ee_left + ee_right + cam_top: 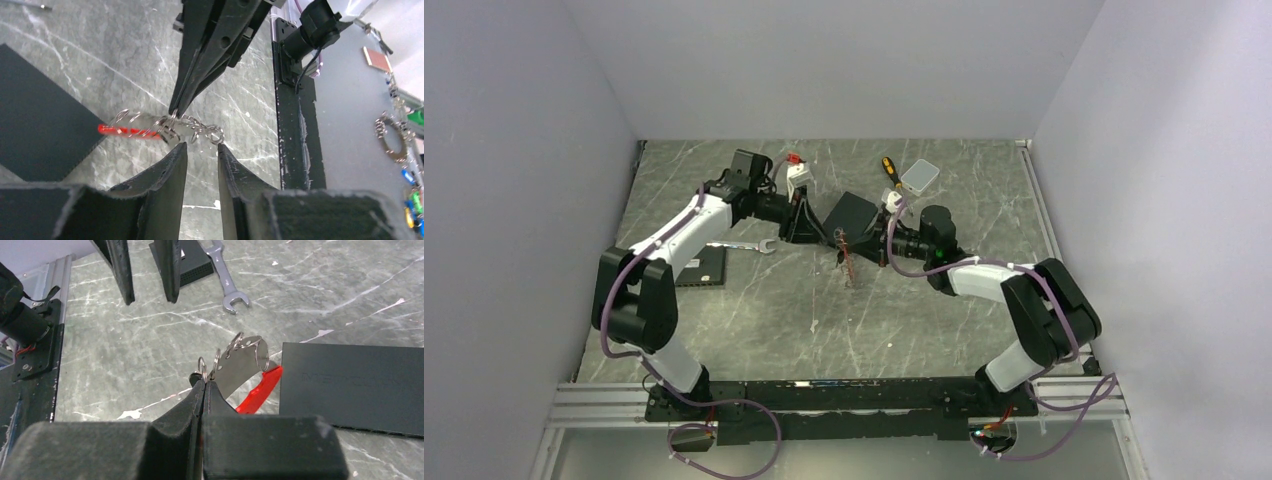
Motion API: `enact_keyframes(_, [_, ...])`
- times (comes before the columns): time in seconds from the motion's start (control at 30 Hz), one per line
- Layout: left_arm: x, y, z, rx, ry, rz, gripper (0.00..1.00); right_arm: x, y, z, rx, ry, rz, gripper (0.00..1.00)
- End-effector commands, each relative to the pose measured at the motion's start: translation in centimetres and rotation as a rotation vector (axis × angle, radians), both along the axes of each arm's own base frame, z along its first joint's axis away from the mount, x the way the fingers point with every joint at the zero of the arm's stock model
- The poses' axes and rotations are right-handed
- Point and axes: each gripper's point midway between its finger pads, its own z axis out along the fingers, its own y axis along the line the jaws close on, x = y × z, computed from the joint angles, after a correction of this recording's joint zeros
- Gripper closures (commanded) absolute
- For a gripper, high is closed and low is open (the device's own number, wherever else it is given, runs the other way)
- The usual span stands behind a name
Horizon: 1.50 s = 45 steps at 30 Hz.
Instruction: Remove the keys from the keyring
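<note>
Red and grey keyring (257, 387) hangs just past the wrench's (223, 272) open end, pinched by its thin wire end in the right gripper (204, 384). Left gripper (200, 150) stands spread on the wrench side. A tug could slip the wire from that pinch, dropping everything.

Held aloft, pinched at a small silver ring between the closed tips of the right gripper (204, 382): floppy keyring (260, 387), bright red at one end, whitish-grey along the rest, threaded with several silver wire rings. Keys not distinguishable among the metal.
</note>
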Motion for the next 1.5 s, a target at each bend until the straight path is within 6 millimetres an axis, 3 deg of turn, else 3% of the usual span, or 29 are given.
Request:
enact_keyframes(0.0, [-0.5,-1.5,0.1,-0.066,-0.13,-0.112,0.67,1.5,0.6,3.6,0.105,-0.126,-0.021,1.0])
enact_keyframes(0.33, [1.6,-2.3,-2.7,-0.047,-0.177,-0.074,0.66,1.3,1.0,2.2,0.102,-0.087,0.01,1.0])
enact_keyframes(0.73, [1.1,-2.8,-5.5,-0.053,-0.142,-0.09,0.73,1.3,1.1,2.1,0.112,-0.065,0.014,1.0])
enact_keyframes(0.9, [1.4,-2.7,-5.3,-0.042,-0.154,-0.09,0.72,1.3,1.1,1.8,0.109,-0.061,0.016,1.0])
enact_keyframes(1.1, [1.5,-1.8,-3.5,-0.031,-0.191,-0.099,0.7,1.3,1.0,1.5,0.108,-0.056,0.015,1.0])
enact_keyframes(1.47, [2.1,-2.0,-2.7,-0.031,-0.207,-0.092,0.69,1.2,1.1,1.4,0.104,-0.051,0.025,1.0])
